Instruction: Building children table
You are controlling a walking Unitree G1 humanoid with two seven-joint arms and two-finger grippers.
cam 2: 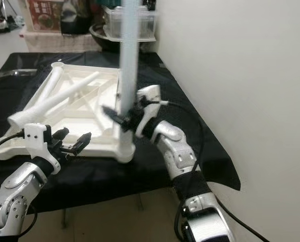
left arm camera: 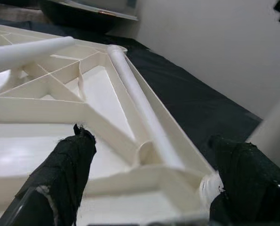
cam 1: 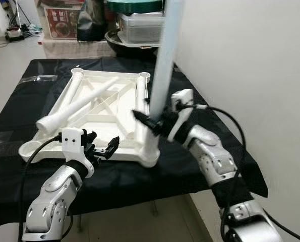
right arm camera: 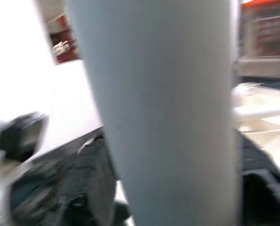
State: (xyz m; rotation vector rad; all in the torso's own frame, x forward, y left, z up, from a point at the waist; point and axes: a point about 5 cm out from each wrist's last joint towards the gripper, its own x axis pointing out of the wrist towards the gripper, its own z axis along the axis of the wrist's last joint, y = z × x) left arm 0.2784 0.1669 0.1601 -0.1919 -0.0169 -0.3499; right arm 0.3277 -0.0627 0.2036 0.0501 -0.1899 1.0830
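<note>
My right gripper (cam 1: 151,122) is clamped on the upright pale leg (cam 1: 164,65), standing at the upturned white table frame's (cam 1: 97,108) near corner, seemingly socketed. My left gripper (cam 1: 103,149) hovers spread wide, empty, at the frame's near edge on the black tabletop (cam 1: 200,101)

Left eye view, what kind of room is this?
Probably a home storage or utility corner: a black-draped table against a plain wall, with stacked plastic containers and boxes behind.

Head eyes look down on the tabletop (cam 1: 114,108); wrist cameras sit close
</note>
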